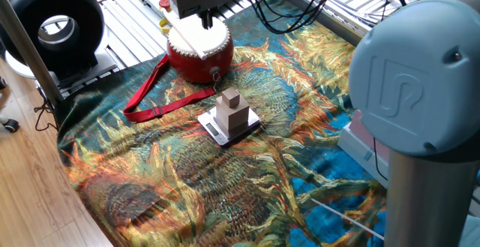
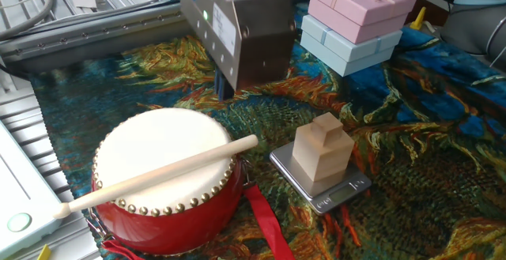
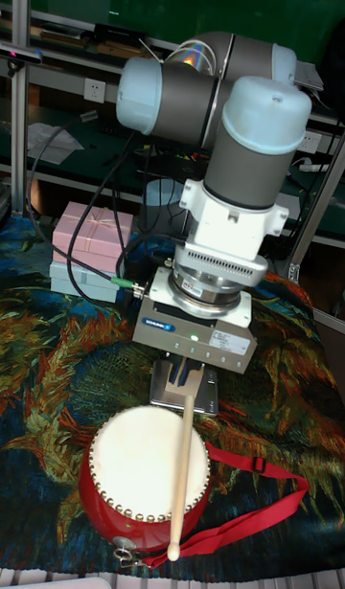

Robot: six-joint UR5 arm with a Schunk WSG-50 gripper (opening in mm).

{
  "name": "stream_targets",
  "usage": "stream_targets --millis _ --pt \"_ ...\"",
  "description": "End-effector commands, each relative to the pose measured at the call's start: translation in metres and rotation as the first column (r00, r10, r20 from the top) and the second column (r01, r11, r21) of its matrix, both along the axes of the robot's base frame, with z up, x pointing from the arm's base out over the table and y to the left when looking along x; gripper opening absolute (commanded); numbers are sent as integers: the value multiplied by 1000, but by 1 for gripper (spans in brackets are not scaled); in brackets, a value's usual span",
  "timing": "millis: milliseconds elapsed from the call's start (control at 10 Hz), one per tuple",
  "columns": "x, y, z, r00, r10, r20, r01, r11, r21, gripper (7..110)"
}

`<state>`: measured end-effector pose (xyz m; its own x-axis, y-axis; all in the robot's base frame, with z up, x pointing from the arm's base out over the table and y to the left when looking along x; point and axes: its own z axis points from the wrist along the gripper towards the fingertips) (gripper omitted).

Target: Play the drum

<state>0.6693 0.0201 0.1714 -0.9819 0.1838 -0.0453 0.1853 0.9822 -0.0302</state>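
On the sunflower-print cloth (image 1: pixel 187 172), near its edge by the metal slats (image 1: pixel 131 10), sits the drum (image 2: pixel 162 185), a wooden stick (image 2: pixel 158 173) lying across its skin. Gripper (image 3: pixel 187 376) hangs above; jaw gap unclear.

The drum (image 2: pixel 162 185) has a glossy red lacquered body ringed with small shiny metal studs and a smooth matt cream skin, and across it lies a bare pale wooden stick (image 2: pixel 158 173), while its strap (image 1: pixel 161 100) looks like flat woven red cloth. The gripper (image 3: pixel 184 373) has a brushed grey metal housing, and the stepped block (image 2: pixel 322 151) of unfinished light wood sits on what seems to be a polished metal scale (image 2: pixel 348 189). The table cloth (image 1: pixel 187 172) is a soft matt printed fabric, and the pink and blue boxes (image 2: pixel 356 15) look like smooth matt card.
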Motion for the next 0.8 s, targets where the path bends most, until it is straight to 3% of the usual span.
stream_targets --millis 0,700 --pt "-3 -11 5 1000 -20 14 20 1000 3 7" --pt "-7 -21 2 1000 -12 6 12 1000 -2 7"
